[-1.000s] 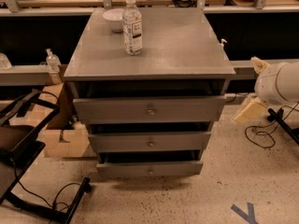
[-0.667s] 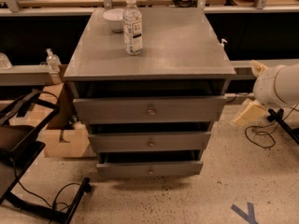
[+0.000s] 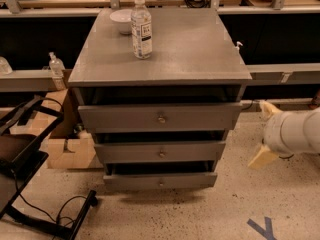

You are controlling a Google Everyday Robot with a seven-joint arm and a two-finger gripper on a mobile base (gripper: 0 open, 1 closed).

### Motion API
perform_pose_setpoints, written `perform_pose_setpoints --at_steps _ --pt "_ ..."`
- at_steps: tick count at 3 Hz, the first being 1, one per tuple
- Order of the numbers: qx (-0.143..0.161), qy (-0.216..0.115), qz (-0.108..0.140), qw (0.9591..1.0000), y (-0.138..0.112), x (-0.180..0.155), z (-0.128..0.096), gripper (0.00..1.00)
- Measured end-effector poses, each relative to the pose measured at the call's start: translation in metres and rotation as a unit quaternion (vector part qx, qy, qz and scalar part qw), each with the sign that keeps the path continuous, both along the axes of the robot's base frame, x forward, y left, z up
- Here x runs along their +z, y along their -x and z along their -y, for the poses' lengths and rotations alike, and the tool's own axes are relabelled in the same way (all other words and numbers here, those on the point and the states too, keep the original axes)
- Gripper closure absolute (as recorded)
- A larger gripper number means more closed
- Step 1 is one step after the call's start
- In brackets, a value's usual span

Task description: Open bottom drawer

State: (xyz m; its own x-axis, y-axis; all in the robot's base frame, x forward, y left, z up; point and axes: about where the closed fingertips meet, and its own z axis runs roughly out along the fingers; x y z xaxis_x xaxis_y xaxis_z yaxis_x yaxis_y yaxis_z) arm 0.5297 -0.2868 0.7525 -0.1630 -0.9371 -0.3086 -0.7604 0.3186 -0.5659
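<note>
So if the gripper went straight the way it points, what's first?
The gripper, open at the cabinet's right, points left: likely the cabinet's side by the middle drawer, above the bottom drawer, though depth is unclear.

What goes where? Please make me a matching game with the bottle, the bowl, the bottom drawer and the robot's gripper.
Things:
1. water bottle
2. white bowl
3. bottom drawer
4. gripper

Places:
A. lowest on the front of the cabinet, with a small knob
B. standing upright on the cabinet top
C. near the back left corner of the cabinet top
D. off to the right of the cabinet, touching no drawer, fingers open

Pairs: 1-B, 2-C, 3-A, 4-D
</note>
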Motion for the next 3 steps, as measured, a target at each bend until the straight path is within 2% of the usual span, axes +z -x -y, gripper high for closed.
perform_pose_setpoints --at_steps 1,2,3 --pt "0.008 -0.001 -0.012 0.9999 0.018 -0.064 0.008 0.00" --pt "0.020 -0.017 -0.039 0.9989 0.019 -0.143 0.014 0.00" --pt "0.020 -0.017 -0.039 0.9989 0.019 -0.143 0.014 0.00"
